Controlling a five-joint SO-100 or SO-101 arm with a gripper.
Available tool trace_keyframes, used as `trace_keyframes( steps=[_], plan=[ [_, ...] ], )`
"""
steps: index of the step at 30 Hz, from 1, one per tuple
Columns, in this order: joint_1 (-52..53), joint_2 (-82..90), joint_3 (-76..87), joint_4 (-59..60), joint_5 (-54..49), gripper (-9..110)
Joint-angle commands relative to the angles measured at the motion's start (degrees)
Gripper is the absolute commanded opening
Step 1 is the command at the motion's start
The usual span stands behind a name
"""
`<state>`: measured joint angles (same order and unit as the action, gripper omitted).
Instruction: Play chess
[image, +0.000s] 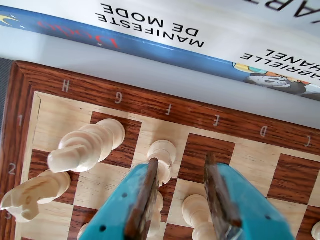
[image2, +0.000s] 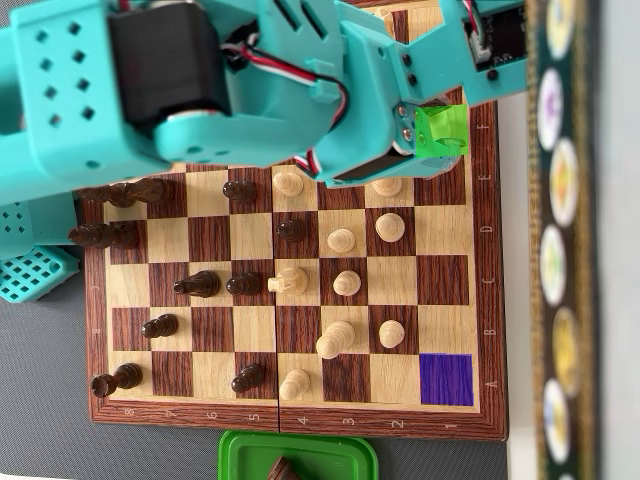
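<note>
In the wrist view my teal gripper (image: 181, 160) hangs open over the wooden chessboard (image: 75, 82), near its F and E files. A light pawn (image: 196, 209) stands between the brown pads, close to the right pad (image: 217, 195). A light rook (image: 161, 152) stands just beside the left fingertip. A tall light piece (image: 90, 142) and a light knight (image: 31, 194) stand to the left. In the overhead view the arm (image2: 300, 90) covers the board's top rows and hides the fingers. Dark pieces (image2: 197, 284) stand on the left, light pieces (image2: 336, 340) on the right.
A green square (image2: 440, 130) and a purple square (image2: 447, 379) mark two cells on the board's right column. A green tub (image2: 235, 455) holding a dark piece sits below the board. Books (image: 150, 25) lie along the board's rank-1 edge; one spine (image2: 555, 240) shows from overhead.
</note>
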<state>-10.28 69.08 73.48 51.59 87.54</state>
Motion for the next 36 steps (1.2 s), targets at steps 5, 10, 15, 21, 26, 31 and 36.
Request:
trace_keyframes(
  steps=[5,10,15,21,26,31,36],
  plan=[
    [-0.62,4.13,-1.93,-0.18,0.18,14],
    [0.09,8.00,-1.05,3.08,0.18,14],
    [0.97,17.14,6.77,3.52,0.26,14],
    [2.20,22.59,12.83,3.52,0.26,14],
    [3.16,27.60,17.40,4.13,0.18,14],
    [5.45,39.11,24.96,4.13,0.35,14],
    [8.35,50.19,31.82,4.13,0.35,14]
  ],
)
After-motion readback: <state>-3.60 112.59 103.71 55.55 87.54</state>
